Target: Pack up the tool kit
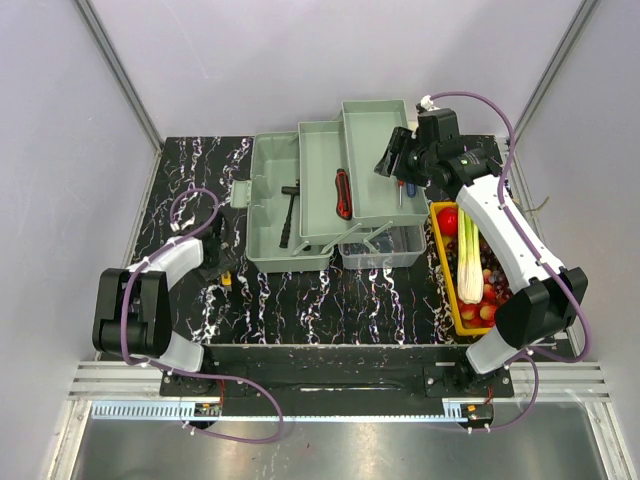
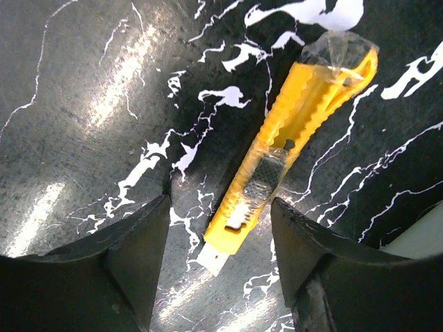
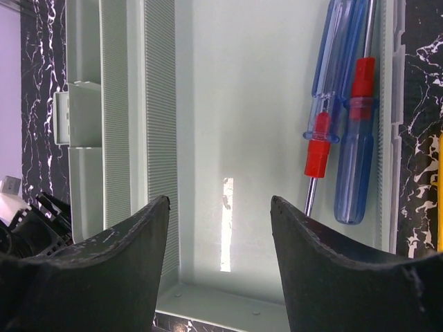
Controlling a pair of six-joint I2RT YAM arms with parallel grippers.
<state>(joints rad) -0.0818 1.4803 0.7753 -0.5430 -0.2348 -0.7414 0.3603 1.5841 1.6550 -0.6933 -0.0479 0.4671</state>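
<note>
Black table with white marble veins, inside a booth of pale lilac walls. At the far middle, the tool kit standing open, with pale green trays folded out to the right. Near its left front corner, a yellow utility knife flat on the table, blade end between the released, widely parted jaws of the left gripper. Over the upper tray, the right gripper, released too and holding nothing; two blue screwdrivers just right of its jaws.
</note>
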